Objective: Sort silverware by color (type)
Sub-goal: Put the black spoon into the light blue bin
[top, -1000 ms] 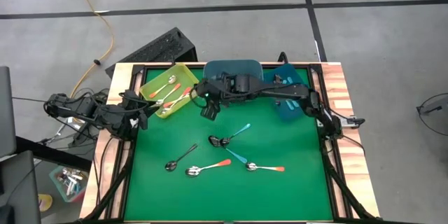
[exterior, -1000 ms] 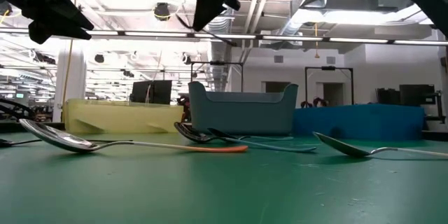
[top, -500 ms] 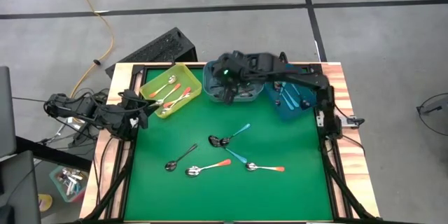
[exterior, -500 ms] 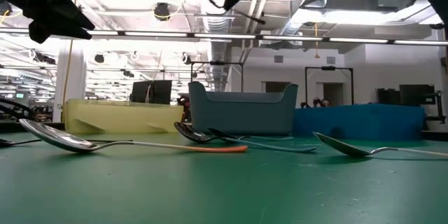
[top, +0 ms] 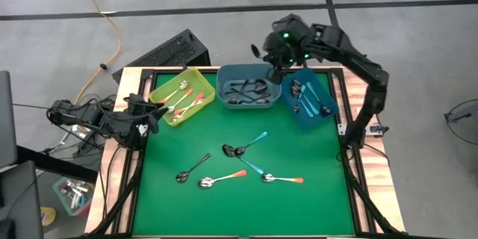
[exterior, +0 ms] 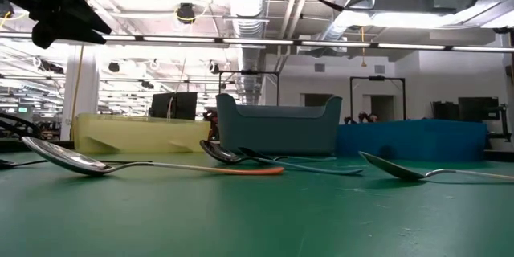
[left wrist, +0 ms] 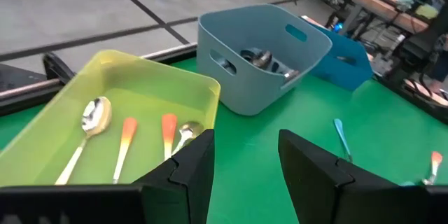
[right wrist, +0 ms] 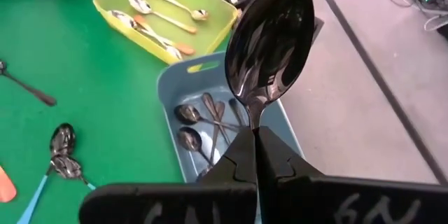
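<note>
Green mat (top: 299, 209) over a wood-edged table, grey concrete floor all round, an orange cable (top: 112, 26) trailing off at 11 o'clock; across the low view, white ceiling ducts and strip lights of a large hall. Dark metal spoon (right wrist: 269, 42) raised above the table's far edge at about 1 o'clock, bowl up, its handle pinched in the right gripper (right wrist: 255, 147), fingers shut tight on it, over the far rim of the grey-blue bin (top: 224, 82). More dark spoons (top: 246, 89) lying inside that bin at 12 o'clock. Yellow-green bin (top: 160, 82) at 10 to 11 o'clock, holding orange-handled spoons (left wrist: 126, 140). Dark blue bin (top: 328, 112) at 1 to 2 o'clock, with teal-handled spoons (top: 306, 101). Loose on the mat near centre: a teal-handled spoon (top: 254, 140) touching a dark-bowled one (top: 231, 150), a plain dark spoon (top: 193, 169) toward 7 o'clock, an orange-handled spoon (top: 220, 179), another teal one (top: 252, 167), a second orange one (top: 284, 179) toward 5 o'clock. Left gripper (top: 149, 119) waiting at 9 o'clock by the mat's edge, fingers (left wrist: 189, 175) partly apart, holding nothing.
</note>
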